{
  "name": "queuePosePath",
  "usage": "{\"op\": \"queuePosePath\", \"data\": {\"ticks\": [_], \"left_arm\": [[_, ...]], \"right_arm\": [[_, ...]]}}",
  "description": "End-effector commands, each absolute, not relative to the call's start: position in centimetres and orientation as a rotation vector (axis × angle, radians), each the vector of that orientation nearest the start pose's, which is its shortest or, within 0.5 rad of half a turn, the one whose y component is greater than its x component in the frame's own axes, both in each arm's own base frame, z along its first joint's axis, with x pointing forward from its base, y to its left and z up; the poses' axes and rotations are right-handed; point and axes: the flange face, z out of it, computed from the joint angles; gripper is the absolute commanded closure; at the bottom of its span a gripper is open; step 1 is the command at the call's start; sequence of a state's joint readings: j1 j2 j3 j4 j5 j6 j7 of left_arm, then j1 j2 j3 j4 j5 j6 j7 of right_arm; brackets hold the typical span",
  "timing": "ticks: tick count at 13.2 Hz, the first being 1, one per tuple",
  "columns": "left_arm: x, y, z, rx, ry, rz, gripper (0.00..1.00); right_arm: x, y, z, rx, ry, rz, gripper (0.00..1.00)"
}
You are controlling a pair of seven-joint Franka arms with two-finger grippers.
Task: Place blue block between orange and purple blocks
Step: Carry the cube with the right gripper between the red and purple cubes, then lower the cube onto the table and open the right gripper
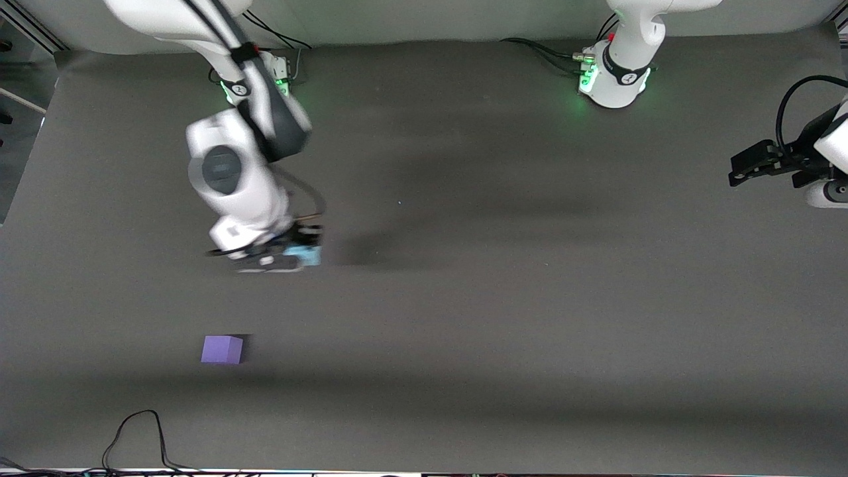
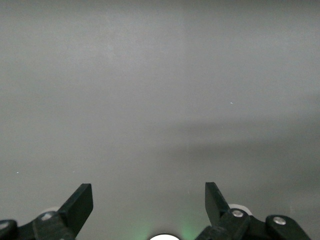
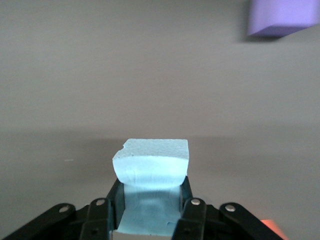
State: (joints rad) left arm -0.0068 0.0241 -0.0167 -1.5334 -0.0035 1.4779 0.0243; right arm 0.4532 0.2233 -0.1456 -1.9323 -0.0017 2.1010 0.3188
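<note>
In the front view we saw the right gripper (image 1: 291, 257) over the table (image 1: 497, 318), pinching the blue block (image 1: 309, 255), with the purple block (image 1: 222, 349) resting on the table nearer the front camera than the spot under that gripper, while the left gripper (image 1: 745, 169) waited at the left arm's end of the table. In the left wrist view we saw its fingers (image 2: 80, 202) spread wide over bare table. In the right wrist view we saw the blue block (image 3: 152, 167) squeezed between the right gripper's fingers (image 3: 186, 197), the purple block (image 3: 282, 17) ahead of them, and a sliver of the orange block (image 3: 272, 229) just beside the gripper.
</note>
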Motion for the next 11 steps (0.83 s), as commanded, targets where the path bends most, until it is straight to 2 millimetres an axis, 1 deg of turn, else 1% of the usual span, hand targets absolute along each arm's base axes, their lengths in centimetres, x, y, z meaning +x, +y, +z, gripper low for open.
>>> {"op": "queuePosePath", "data": {"ticks": [1, 2, 3, 4, 5, 6, 8, 10, 11], "left_arm": [[54.4, -1.2, 62.8, -3.129, 0.105, 0.135, 0.0], [54.4, -1.1, 62.8, -3.129, 0.102, 0.135, 0.0], [54.4, -1.1, 62.8, -3.129, 0.102, 0.135, 0.0], [54.5, -1.1, 62.6, -3.129, 0.114, 0.139, 0.0], [54.4, -1.1, 62.6, -3.129, 0.114, 0.142, 0.0], [54.4, -1.1, 62.7, -3.128, 0.117, 0.147, 0.0], [54.3, -1.3, 62.7, -3.128, 0.124, 0.147, 0.0], [54.3, -1.5, 62.7, -3.128, 0.131, 0.149, 0.0], [54.3, -1.5, 62.6, -3.127, 0.131, 0.152, 0.0]], "right_arm": [[57.6, 9.7, 34.7, -3.196, -0.043, 0.101, 0.61], [57.2, 7.4, 33.0, -3.201, -0.03, 0.084, 0.61], [56.2, 6.4, 30.4, -3.206, -0.028, 0.04, 0.61], [55.1, 6.0, 27.3, -3.213, -0.036, -0.017, 0.59], [55.0, 5.9, 25.5, -3.222, -0.054, -0.054, 0.58], [55.0, 5.7, 24.5, -3.23, -0.075, -0.054, 0.58], [55.1, 5.5, 23.7, -3.236, -0.081, -0.072, 0.58], [55.0, 5.4, 23.4, -3.237, -0.079, -0.072, 0.56], [54.9, 5.4, 23.3, -3.236, -0.08, -0.077, 0.53]]}}
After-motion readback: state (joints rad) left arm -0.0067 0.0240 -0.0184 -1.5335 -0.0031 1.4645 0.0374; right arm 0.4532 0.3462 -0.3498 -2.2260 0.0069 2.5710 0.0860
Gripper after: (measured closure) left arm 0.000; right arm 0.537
